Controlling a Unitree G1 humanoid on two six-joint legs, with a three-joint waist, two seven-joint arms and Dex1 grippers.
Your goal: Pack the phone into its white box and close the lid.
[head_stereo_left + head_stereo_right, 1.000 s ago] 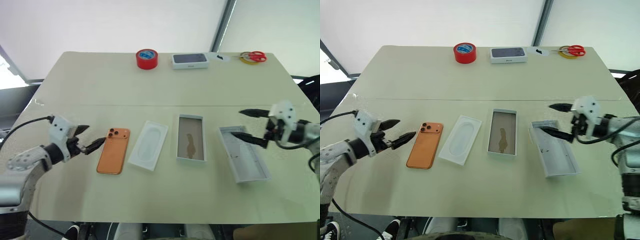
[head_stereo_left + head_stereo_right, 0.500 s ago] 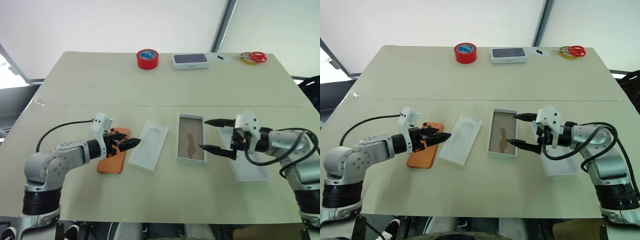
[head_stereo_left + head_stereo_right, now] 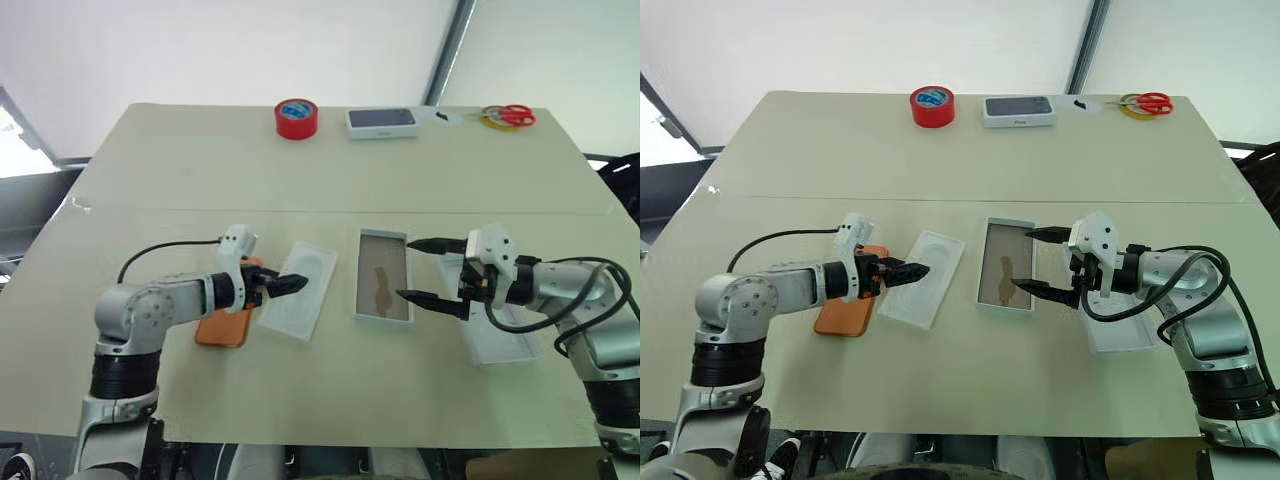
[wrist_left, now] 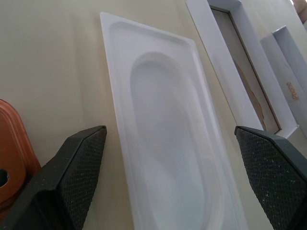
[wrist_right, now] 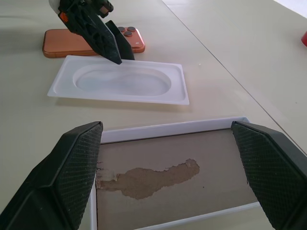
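The table (image 3: 420,390) is spread with the parts of the job, none yet assembled. Along the near half, from the robot's left, the phone (image 3: 840,318), a flat white insert (image 3: 925,279), the white box (image 3: 1004,265) and the lid (image 3: 1118,330) are laid in a row; the box is seen open and empty, its brownish floor bare. At the far edge a closed box (image 3: 381,121), a roll of red tape (image 3: 295,117) and scissors (image 3: 512,114) are left well apart from the work.

Over the last second both arms have been brought inward. The left gripper (image 3: 284,286), a second ago out beside the phone's left edge, is now held past it, over the near edge of the insert, fingers spread wide and nothing between them. The right gripper (image 3: 424,270), earlier over the lid, is now set over the right wall of the white box, likewise wide apart and empty; whether its lower finger touches the wall cannot be judged.

The phone is still flat on the table, partly hidden behind the left wrist, so packing is judged not yet begun.
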